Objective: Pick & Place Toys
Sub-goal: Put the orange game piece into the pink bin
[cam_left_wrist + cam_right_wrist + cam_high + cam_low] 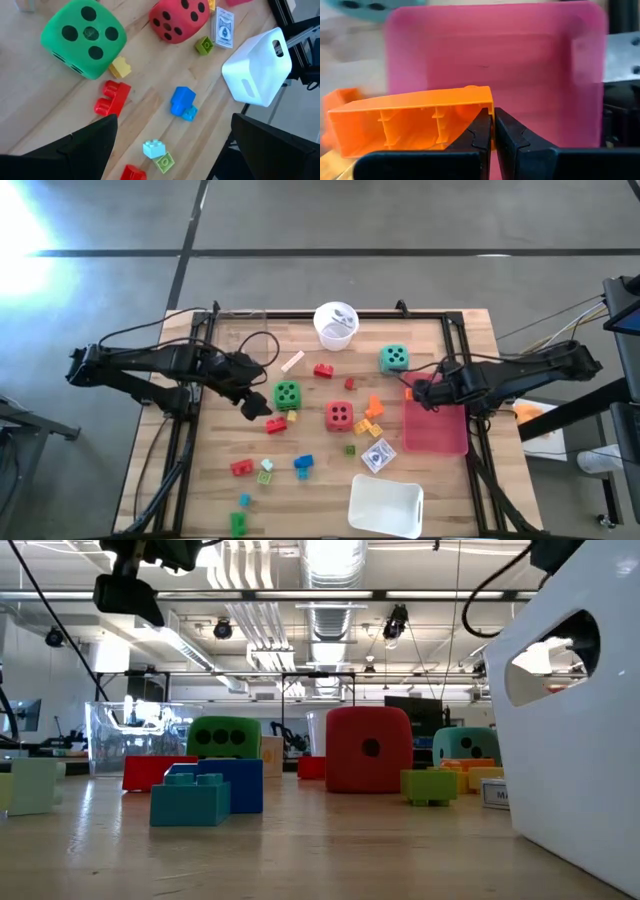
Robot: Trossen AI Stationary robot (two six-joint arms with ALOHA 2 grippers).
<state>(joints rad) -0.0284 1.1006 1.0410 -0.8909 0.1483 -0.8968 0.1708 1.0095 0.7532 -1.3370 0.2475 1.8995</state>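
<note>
From above, right gripper (416, 392) pinches an orange brick (409, 392) at the pink tray's (436, 430) far-left corner, so carry it further in; right wrist: jaws clamp its edge (410, 122); left wrist: left fingers (85, 145) spread over bricks

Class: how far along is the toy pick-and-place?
Done: nothing shows in the pink tray. In hand: the shut right gripper sits at an orange brick by that tray; grip unclear. The open left gripper hovers near the green die. Left: dice and bricks scattered on the table.
</note>
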